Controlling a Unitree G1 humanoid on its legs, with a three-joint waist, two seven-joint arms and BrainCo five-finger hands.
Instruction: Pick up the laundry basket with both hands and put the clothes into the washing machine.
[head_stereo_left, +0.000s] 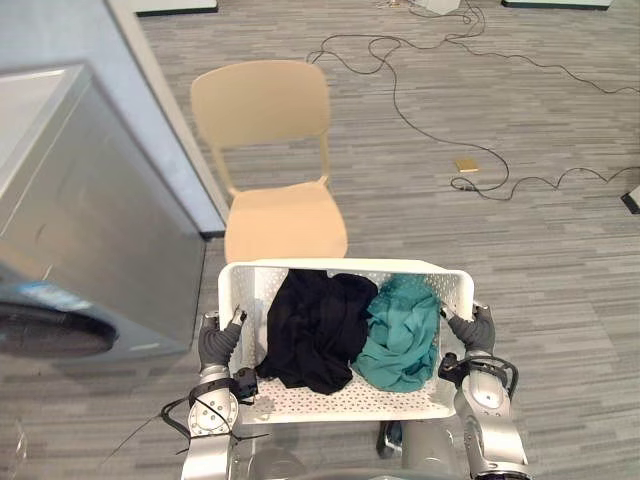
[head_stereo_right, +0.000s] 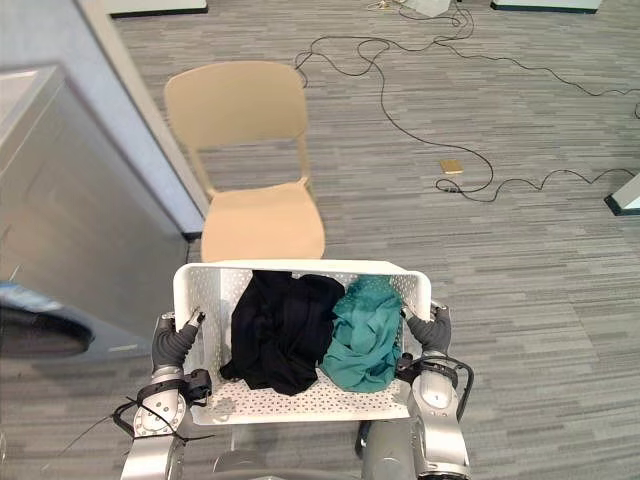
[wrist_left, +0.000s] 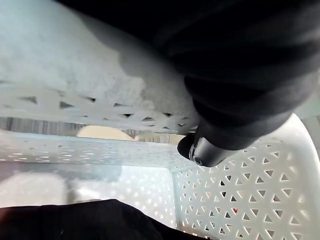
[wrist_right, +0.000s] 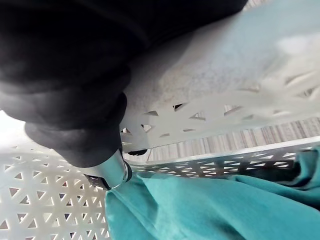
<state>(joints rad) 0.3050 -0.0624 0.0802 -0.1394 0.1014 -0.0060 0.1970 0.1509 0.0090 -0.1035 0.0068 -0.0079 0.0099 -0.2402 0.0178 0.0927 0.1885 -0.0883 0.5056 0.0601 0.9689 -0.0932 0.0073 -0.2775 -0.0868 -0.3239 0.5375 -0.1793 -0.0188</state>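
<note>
Basket (head_stereo_left: 420, 266) sits lower centre of frame, held up between both hands. It is rectangular, with the long axis running left-right across the frame. The open top faces up at the head camera and the short walls are at left and right.

It is white plastic with triangle perforations in the walls and bottom and a solid rim band.

Black cloth (head_stereo_left: 312, 325) is bunched in the left half and reaches up to the far rim. Teal cloth (head_stereo_left: 402, 335) is crumpled in the right half. The two touch at the middle. A bare strip of the bottom shows along the near wall.

Left hand (head_stereo_left: 218, 342) is at lower left, clamped on the basket's left short wall. Its dark cover is against the outside, and one dark-tipped finger (wrist_left: 200, 150) is hooked over the rim to the inside, close to the black cloth.

Right hand (head_stereo_left: 474, 328) is at lower right and grips the right short wall the same way. One silver finger (wrist_right: 112, 172) is curled inside the rim, touching the teal cloth. The remaining fingers of both hands are outside the walls, and their spread is small.

Washer (head_stereo_left: 90, 230) is on the left side of the frame, grey, with a dark round door at lower left. It stands apart from the basket.

Chair (head_stereo_left: 285, 215) is upper centre, beige, with its seat just beyond the basket's far rim.

Cable (head_stereo_left: 400, 105) trails over the grey floor (head_stereo_left: 560, 300) at upper right.
</note>
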